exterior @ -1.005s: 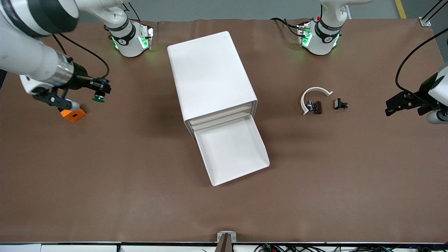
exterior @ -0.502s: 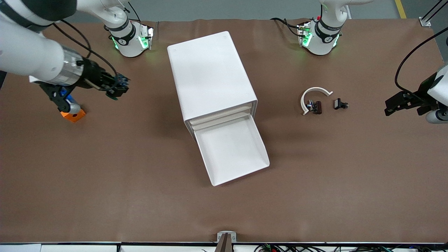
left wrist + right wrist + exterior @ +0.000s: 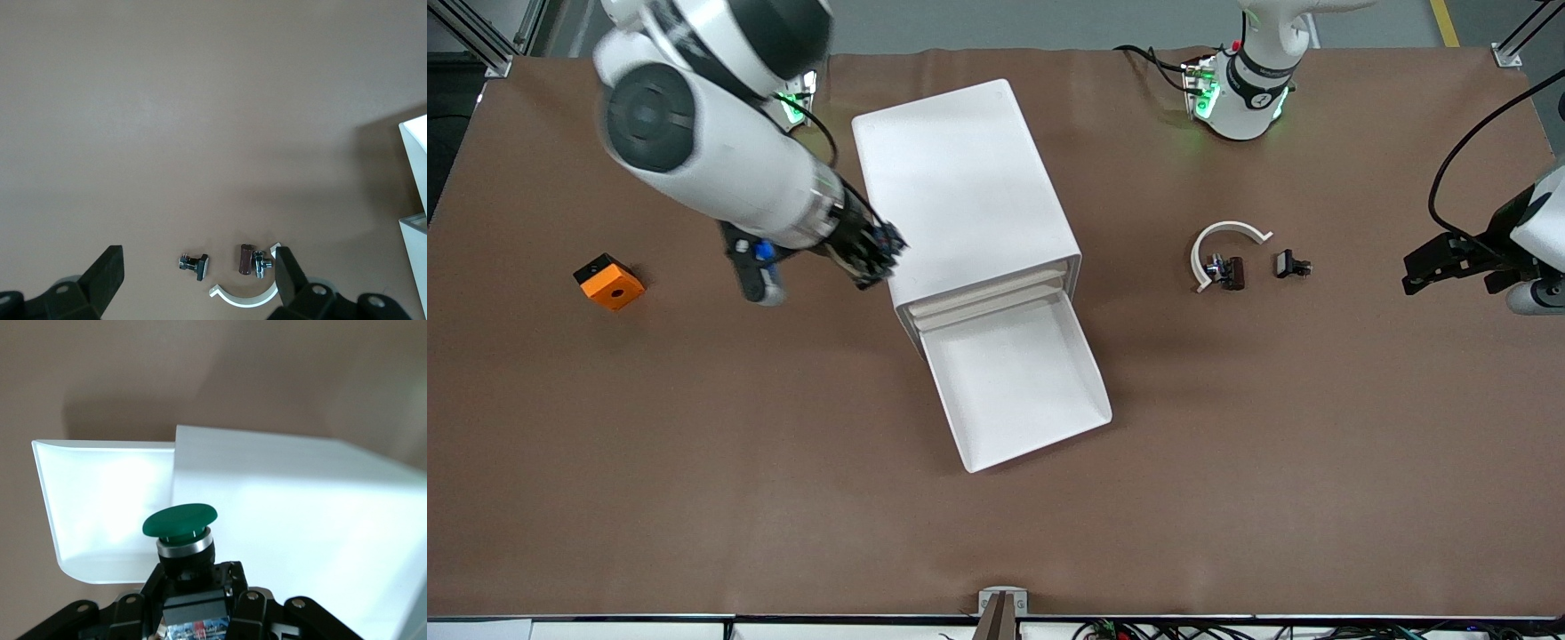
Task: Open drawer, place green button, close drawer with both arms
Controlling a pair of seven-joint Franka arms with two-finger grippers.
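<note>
The lowest drawer (image 3: pixel 1009 373) of the white cabinet (image 3: pixel 960 187) stands pulled out toward the front camera, with nothing in it. My right gripper (image 3: pixel 876 253) hangs beside the cabinet's front corner, on the right arm's side, shut on the button. In the right wrist view the button's (image 3: pixel 180 520) green cap sticks out from the right gripper (image 3: pixel 190 577), with the open drawer (image 3: pixel 100 500) and the cabinet (image 3: pixel 287 513) below it. My left gripper (image 3: pixel 1432 267) waits open over the table at the left arm's end. Its fingers (image 3: pixel 107 273) hold nothing.
An orange square block (image 3: pixel 608 282) with a hole lies toward the right arm's end. A white arc (image 3: pixel 1223 244) and small black parts (image 3: pixel 1292 264) lie between the cabinet and my left gripper. The left wrist view shows that arc (image 3: pixel 247 293) and those parts (image 3: pixel 194 263).
My right arm has swung from over the orange block across to the cabinet's front corner, carrying the button. The left arm has stayed put.
</note>
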